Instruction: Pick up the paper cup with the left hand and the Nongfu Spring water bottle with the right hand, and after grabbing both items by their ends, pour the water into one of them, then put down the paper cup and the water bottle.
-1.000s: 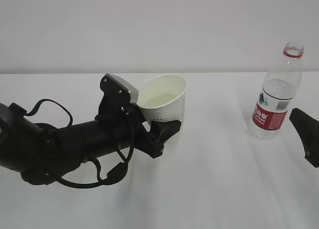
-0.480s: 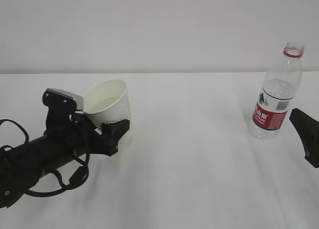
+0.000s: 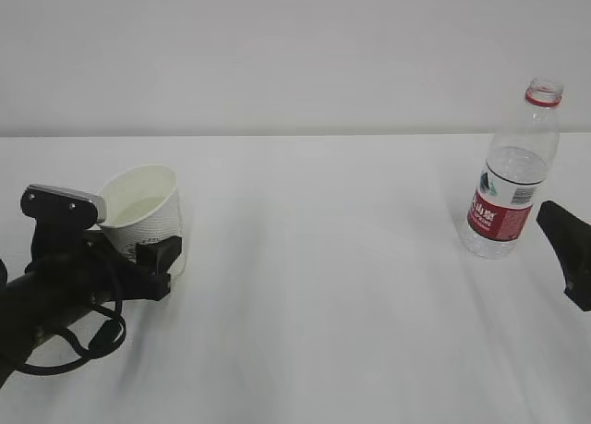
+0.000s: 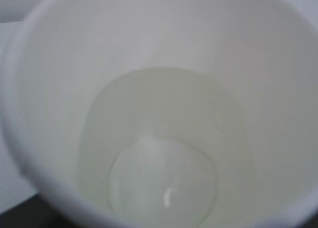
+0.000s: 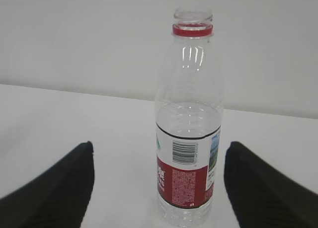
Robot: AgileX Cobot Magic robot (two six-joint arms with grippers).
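Your exterior camera looked down at a slant across the table (image 3: 323,304) toward the wall. Your left wrist camera sat very close above the paper cup (image 4: 159,109), peering into it; the picture was blurred, so its tilt was hard to judge. Your right wrist camera faced the Nongfu Spring water bottle (image 5: 189,138) level, nearby; the exterior view shared both.

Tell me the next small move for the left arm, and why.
Probably lower the cup level onto the table and open the left gripper. The cup is tilted in its grip and holds water, while the bottle already stands upright, clear of the open right gripper.
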